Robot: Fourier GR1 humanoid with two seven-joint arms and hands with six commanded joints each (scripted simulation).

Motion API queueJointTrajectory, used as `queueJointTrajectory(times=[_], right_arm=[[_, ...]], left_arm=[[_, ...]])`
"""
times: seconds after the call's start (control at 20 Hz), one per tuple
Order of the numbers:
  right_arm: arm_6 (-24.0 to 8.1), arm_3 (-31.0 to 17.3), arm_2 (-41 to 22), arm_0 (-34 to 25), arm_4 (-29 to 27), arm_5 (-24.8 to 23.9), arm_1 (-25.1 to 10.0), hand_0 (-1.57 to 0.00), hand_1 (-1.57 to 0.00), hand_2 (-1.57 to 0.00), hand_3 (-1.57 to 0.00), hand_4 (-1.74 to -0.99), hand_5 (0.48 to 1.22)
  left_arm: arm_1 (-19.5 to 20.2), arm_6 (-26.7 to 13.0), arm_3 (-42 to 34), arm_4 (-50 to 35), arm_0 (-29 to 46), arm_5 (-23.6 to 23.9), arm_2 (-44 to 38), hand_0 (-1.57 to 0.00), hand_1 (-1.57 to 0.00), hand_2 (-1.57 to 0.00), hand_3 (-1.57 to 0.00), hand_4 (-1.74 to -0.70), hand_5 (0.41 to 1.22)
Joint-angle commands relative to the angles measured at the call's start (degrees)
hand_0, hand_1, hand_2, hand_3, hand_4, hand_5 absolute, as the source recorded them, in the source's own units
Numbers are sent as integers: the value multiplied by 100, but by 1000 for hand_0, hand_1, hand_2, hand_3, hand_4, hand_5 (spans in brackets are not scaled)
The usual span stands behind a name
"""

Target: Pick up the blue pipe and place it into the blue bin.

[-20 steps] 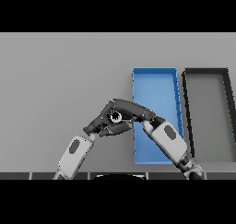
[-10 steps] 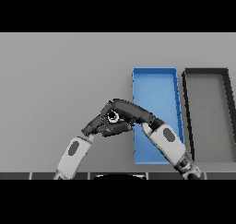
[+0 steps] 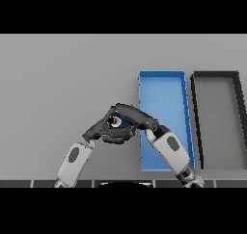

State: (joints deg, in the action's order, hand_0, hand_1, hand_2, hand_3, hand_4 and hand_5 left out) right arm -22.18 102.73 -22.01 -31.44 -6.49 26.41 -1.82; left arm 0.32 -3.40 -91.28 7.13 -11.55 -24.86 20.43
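Grey table point(image 3: 58, 84) seen from above. A blue bin point(image 3: 161, 91) is set toward the right side of the table, long sides running from the near edge to the far edge. A black bin point(image 3: 214, 122) is placed just beside it on the right, parallel, nearer the table's right edge.

The two hands are brought together just left of the blue bin's left wall, toward the near edge of the table. The left hand point(image 3: 99, 130) is reached in from the lower left; its fingers are curled round a small object. The right hand point(image 3: 132, 115) is reached across the blue bin's near right corner, forearm lying over the bin, fingers curled over the same object from above.

The blue pipe point(image 3: 117, 122) is glimpsed between the two hands as a bit of blue with a pale round end; most of it is hidden. It is outside the bin, left of the bin's wall. Whether it is touching the table cannot be told.
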Motion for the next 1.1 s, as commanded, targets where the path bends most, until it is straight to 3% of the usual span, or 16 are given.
queueJointTrajectory(times=[0.0, 0.2, 0.45, 0.7, 0.8, 1.05], right_arm=[[-63, 32, 71, 7, -53, 43, 59, -1570, -1570, -1570, -1569, -1740, 1219], [-140, 55, 391, 194, -336, 290, 314, -1571, -1571, -1571, -1570, -1741, 1220], [-1165, 236, 996, -540, -1383, -110, 665, -1571, -1571, -1571, -1571, -1741, 1221], [-1217, -165, 1709, -2052, -2819, -718, -162, -1571, -1571, -1571, -1571, -1741, 1221], [-1022, -436, 2115, -2543, -2540, -1014, -362, -1571, -1571, -1571, -1571, -1741, 1221], [-1013, -1378, 2952, -3039, -1909, -1187, -878, -1571, -1571, -1571, -1571, -1741, 1221]], left_arm=[[-40, -27, -5, -41, 22, 24, -4, -100, -91, -88, -79, -969, 603], [25, 13, -32, 147, 78, 151, 45, -40, -37, -35, -32, -938, 495], [-36, -87, 95, 170, 0, 142, 78, -12, -11, -11, -10, -909, 464], [7, -224, 45, 47, -42, 84, 14, -3, -3, -3, -3, -906, 437], [-49, -349, 89, 93, -88, 118, 38, -2, -2, -2, -1, -905, 433], [37, -338, 29, 114, -29, 99, 28, 0, 0, 0, 0, -890, 421]])
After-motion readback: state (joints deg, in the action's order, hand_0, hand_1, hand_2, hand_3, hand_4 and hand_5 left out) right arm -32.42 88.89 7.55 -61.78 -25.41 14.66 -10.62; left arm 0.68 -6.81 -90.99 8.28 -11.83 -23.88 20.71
